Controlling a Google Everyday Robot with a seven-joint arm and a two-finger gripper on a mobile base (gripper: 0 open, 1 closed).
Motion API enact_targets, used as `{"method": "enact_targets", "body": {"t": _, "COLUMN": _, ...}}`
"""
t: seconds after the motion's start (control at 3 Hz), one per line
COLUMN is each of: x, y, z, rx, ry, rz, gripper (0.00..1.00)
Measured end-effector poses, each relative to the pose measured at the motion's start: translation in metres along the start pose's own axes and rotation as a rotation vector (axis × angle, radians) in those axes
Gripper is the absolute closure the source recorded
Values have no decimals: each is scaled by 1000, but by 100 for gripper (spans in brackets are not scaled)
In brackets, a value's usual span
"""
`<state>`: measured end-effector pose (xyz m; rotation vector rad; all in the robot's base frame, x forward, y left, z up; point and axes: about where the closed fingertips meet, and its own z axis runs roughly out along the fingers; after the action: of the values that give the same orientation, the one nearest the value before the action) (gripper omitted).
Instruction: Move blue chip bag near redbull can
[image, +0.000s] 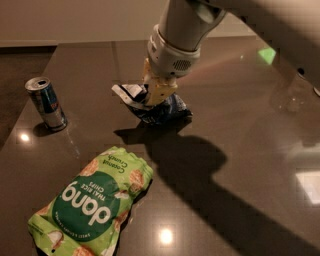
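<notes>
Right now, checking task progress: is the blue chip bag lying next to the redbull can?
No, the gripper holds the blue chip bag mid-table, far from the redbull can.

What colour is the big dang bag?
The dang bag is green with white lettering, camera view; gripper holds the blue chip bag.

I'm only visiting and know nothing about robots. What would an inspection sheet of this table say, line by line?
Surface: dark glossy tabletop, with lamp glare spots and the arm's shadow across it.
Job's things: dark navy-blue glossy chip bag at mid-table, held in the pincer; slim blue and silver Red Bull can upright at far left, well apart from the bag.
Clutter: large green "dang" snack bag lying flat at front left.
Grippers: pincer at mid-table, closed on the chip bag's upper edge.
Cables: nothing seen.
Surroundings: pale wall behind the table.
</notes>
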<state>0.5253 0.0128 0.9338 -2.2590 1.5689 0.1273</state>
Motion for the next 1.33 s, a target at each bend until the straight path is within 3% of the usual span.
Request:
{"method": "enact_targets", "body": {"t": 0.67, "x": -72, "y": -24, "z": 8, "rx": 80, "ry": -18, "rz": -141, "gripper": 100}}
{"method": "enact_targets", "body": {"t": 1.0, "x": -94, "y": -32, "z": 24, "rx": 85, "ry": -26, "rz": -187, "gripper": 100}}
{"method": "enact_targets", "body": {"t": 1.33, "x": -108, "y": -38, "z": 43, "rx": 68, "ry": -35, "rz": -222, "gripper": 84}}
